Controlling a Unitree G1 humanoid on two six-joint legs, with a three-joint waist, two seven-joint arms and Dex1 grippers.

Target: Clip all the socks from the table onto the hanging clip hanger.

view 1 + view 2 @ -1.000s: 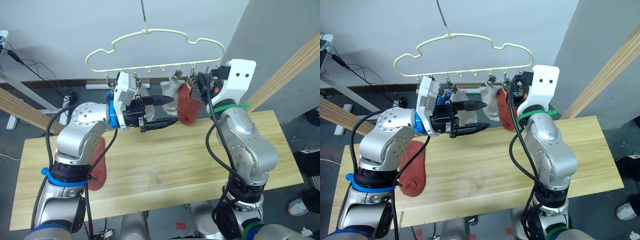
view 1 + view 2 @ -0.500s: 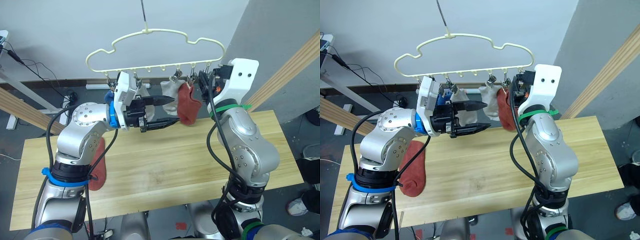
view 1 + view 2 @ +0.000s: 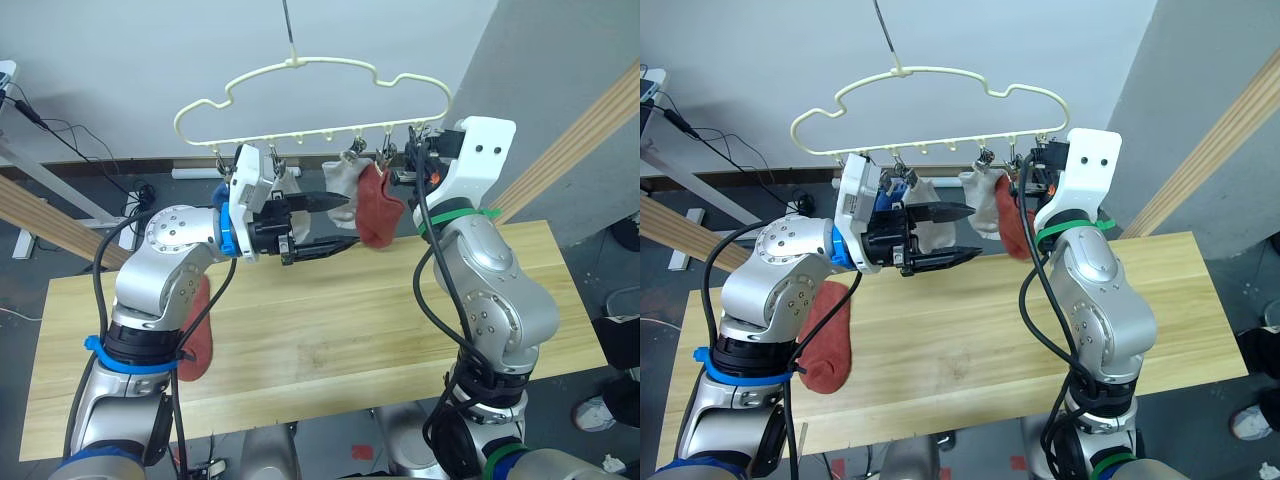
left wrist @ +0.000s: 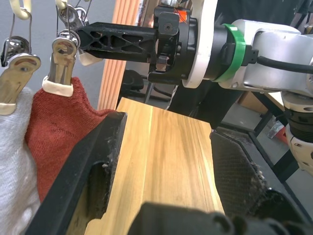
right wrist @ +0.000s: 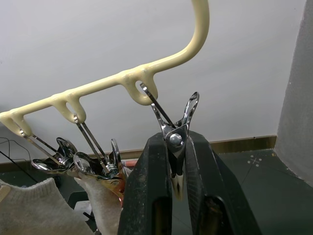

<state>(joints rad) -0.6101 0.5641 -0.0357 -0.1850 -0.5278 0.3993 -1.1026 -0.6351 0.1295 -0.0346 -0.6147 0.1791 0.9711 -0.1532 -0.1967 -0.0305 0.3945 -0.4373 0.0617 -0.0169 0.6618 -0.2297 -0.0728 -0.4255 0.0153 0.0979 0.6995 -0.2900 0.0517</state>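
The cream clip hanger [image 3: 310, 95] hangs above the table [image 3: 330, 340]. A rust-red sock [image 3: 378, 208] and two grey socks hang from its clips. Another rust-red sock [image 3: 196, 330] lies on the table's left side, partly behind my left arm. My left gripper [image 3: 345, 222] stands open and empty just left of the hanging red sock [image 4: 54, 122]. My right gripper [image 5: 175, 147] is raised at the hanger's right end, shut on the silver end clip [image 5: 177, 128].
Slanted wooden poles of the frame stand at the right [image 3: 585, 135] and the left [image 3: 40, 220]. Cables lie on the floor behind the table. The table's middle and right planks [image 3: 970, 340] are bare.
The right gripper has edged slightly up at the end clip and the hanger has swayed a little. The left arm and the socks have stayed put.
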